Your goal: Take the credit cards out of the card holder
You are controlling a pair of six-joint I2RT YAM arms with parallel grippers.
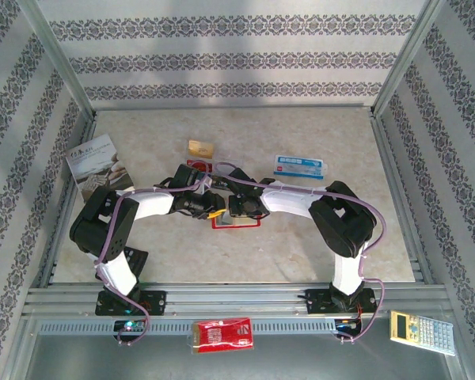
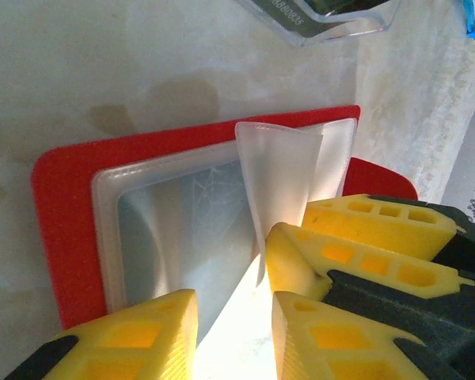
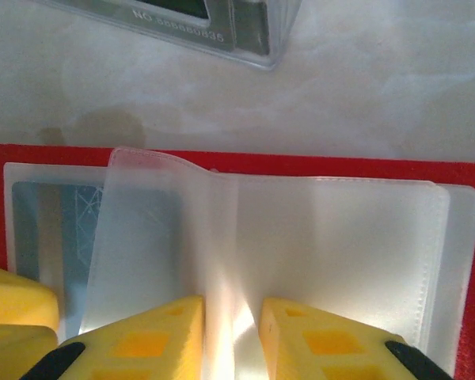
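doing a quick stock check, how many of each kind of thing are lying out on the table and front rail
cards: 2
holder: 1
booklet: 1
red packet: 1
calculator: 1
clear case: 1
total: 7

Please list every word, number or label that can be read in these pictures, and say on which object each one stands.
"NO", then a row of digits too blurred to read with certainty: on the clear-cased card lying beyond the card holder.
Booklet: print too small to read.
Blue and white card: print too small to read.
Red packet: print too small to read.
Calculator: key marks too small to read.
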